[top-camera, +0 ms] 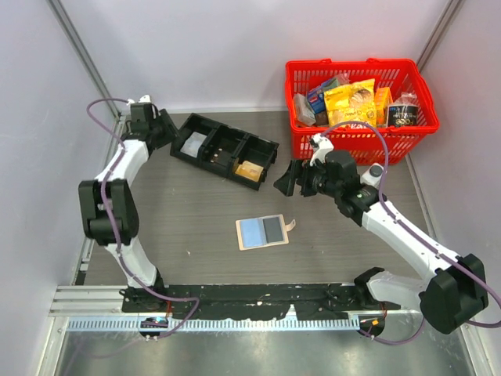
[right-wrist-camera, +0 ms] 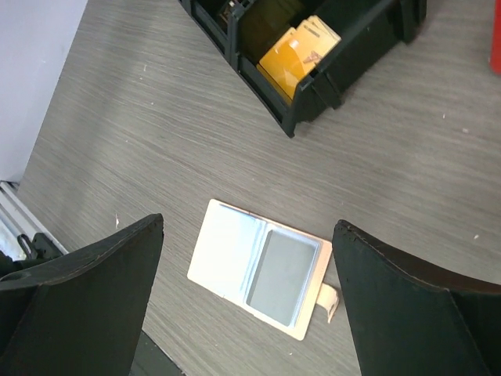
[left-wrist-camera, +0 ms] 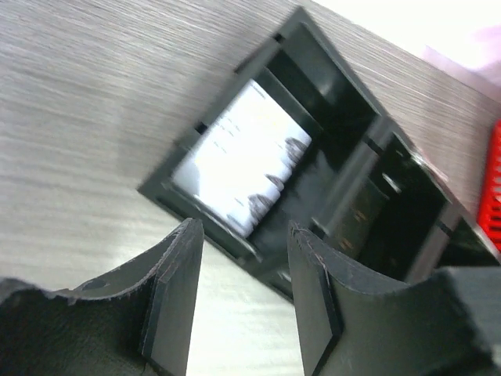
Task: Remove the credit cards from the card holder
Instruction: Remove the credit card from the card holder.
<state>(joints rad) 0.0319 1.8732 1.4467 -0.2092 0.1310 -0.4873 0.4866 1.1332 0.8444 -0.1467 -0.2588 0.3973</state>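
The card holder (top-camera: pixel 262 232) lies open and flat on the table's middle, with its tab (right-wrist-camera: pixel 330 301) at the right. A grey card (right-wrist-camera: pixel 283 268) sits in its right half. Its left half (right-wrist-camera: pixel 227 247) is pale blue; I cannot tell whether that is a card or the inner face. My right gripper (top-camera: pixel 286 180) hovers above and behind the holder, open and empty; in the right wrist view (right-wrist-camera: pixel 249 225) the holder lies between its fingers. My left gripper (top-camera: pixel 171 129) is open and empty at the black tray's left end, with one finger (left-wrist-camera: pixel 176 298) over the tray's edge.
A black three-compartment tray (top-camera: pixel 232 130) lies at the back left, with a white packet (left-wrist-camera: pixel 243 160) in one end and tan-orange packets (right-wrist-camera: pixel 297 51) in the other. A red basket (top-camera: pixel 356 137) of snacks stands at the back right.
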